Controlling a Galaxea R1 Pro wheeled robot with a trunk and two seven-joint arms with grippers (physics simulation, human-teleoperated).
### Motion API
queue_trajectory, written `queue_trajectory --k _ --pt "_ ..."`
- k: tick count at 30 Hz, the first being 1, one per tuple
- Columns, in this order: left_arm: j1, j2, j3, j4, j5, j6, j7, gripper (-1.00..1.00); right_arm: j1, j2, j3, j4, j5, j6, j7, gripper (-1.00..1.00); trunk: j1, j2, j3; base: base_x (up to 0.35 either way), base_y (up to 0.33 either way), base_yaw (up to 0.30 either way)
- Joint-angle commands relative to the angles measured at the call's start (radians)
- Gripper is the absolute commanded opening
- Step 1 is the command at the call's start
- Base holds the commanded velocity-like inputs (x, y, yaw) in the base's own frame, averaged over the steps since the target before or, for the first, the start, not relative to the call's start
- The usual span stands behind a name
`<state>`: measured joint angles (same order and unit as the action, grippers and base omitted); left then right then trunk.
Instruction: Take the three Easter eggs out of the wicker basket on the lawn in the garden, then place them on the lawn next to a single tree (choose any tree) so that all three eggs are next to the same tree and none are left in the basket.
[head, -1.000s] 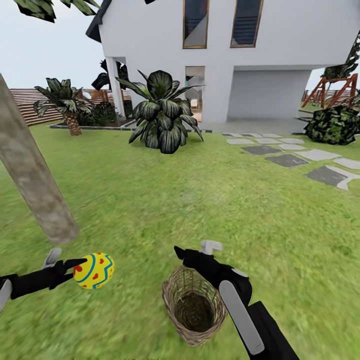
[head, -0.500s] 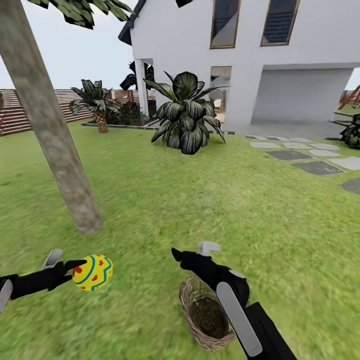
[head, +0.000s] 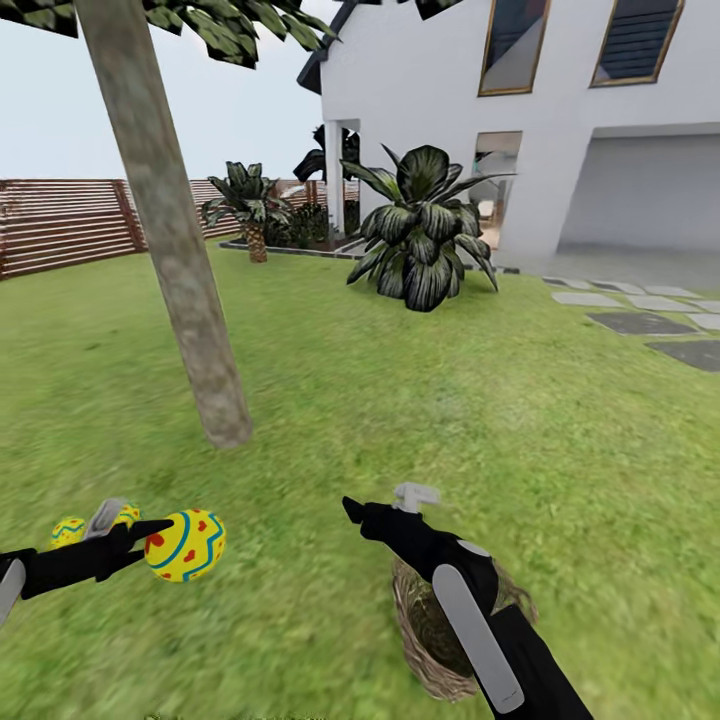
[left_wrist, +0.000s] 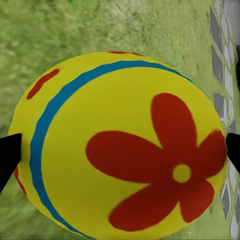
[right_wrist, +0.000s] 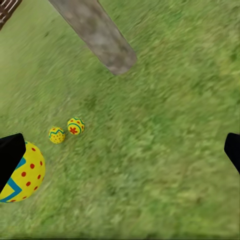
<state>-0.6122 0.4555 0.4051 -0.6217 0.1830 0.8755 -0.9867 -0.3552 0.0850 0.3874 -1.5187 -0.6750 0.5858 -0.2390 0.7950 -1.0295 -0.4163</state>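
Since the earlier frame the head has swung left, so the tree (head: 175, 250) sits nearer centre. Left gripper (head: 140, 535) fingers clamp one Easter egg (head: 186, 543); two eggs (right_wrist: 66, 130) lie on the lawn (head: 400, 400) near the trunk. Right gripper (head: 385, 500) looks open over bare lawn, its forearm in front of the seemingly empty wicker basket (head: 425, 655).
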Motion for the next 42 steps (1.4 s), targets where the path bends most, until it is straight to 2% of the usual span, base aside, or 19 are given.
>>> queue_trajectory --k 1,15,22,34,42 --pt "-0.001 -0.001 0.001 0.0 0.0 0.004 -0.003 -1.0 -0.001 0.0 0.0 -0.001 -0.011 0.003 -0.01 1.0 -0.004 0.006 0.002 0.0 0.0 0.29" --pt "-0.001 -0.002 0.001 0.0 -0.001 0.003 -0.002 -1.0 -0.001 0.0 0.0 0.0 -0.011 0.003 -0.01 1.0 -0.058 0.104 0.046 0.0 0.0 0.29" --pt "-0.001 -0.002 0.001 0.0 -0.002 0.004 -0.001 -1.0 -0.001 0.001 0.001 0.0 -0.011 0.002 -0.011 1.0 -0.084 0.153 0.068 -0.184 0.0 0.29" --pt "-0.001 -0.001 0.003 0.0 -0.001 0.004 -0.001 -1.0 -0.001 0.002 0.001 0.001 -0.011 -0.001 -0.01 1.0 -0.13 0.237 0.105 -0.01 0.0 0.288" --pt "-0.001 -0.003 0.001 0.0 0.0 0.004 -0.001 -1.0 -0.001 -0.001 -0.001 -0.001 -0.009 -0.004 -0.006 1.0 -0.161 0.293 0.13 0.0 0.0 0.045"
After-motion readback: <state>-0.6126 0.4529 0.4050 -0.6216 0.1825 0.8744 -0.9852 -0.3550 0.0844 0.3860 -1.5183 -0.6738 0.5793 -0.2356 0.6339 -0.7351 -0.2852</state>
